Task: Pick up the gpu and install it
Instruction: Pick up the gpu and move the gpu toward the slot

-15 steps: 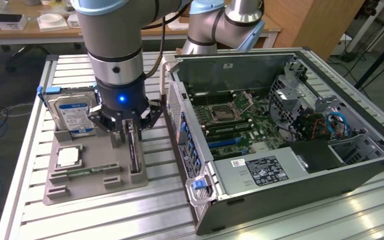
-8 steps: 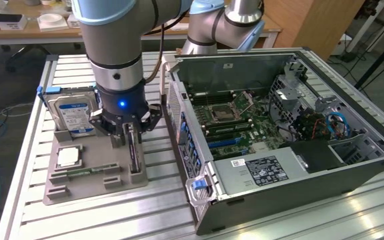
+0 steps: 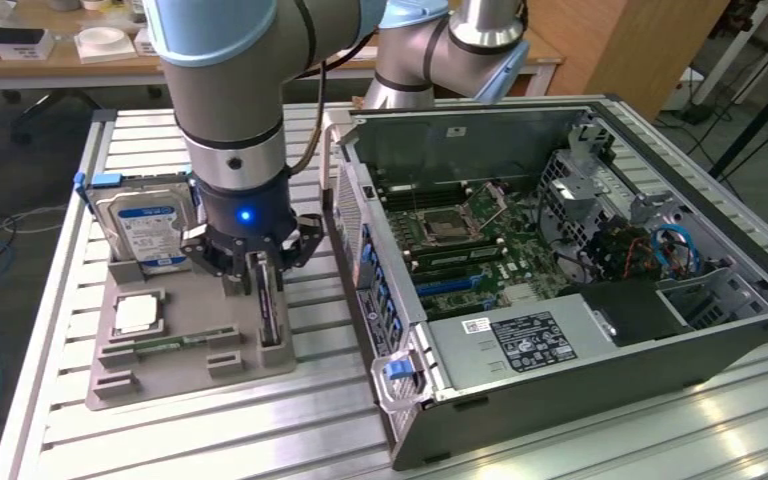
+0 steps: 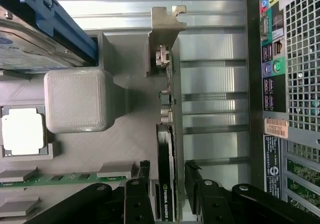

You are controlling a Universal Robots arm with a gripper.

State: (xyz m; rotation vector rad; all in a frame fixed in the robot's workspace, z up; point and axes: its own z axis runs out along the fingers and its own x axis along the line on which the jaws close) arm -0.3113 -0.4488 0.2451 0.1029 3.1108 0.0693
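Gpu [image 4: 166, 194] upright on edge in grey holder [image 4: 135, 134], gripper [image 4: 167, 165] wide astride it, slim gaps both sides

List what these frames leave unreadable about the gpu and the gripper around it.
- Exterior view: the far end of the gpu is hidden behind the gripper, so contact cannot be judged there.
- Wrist view: the gpu shows edge-on, so its faces are hidden; its lower edge sits hidden in the gray holder.
- Wrist view: the hard drive is cut off by the picture's edge.
- Exterior view: the card slots inside the case are too small to tell apart.
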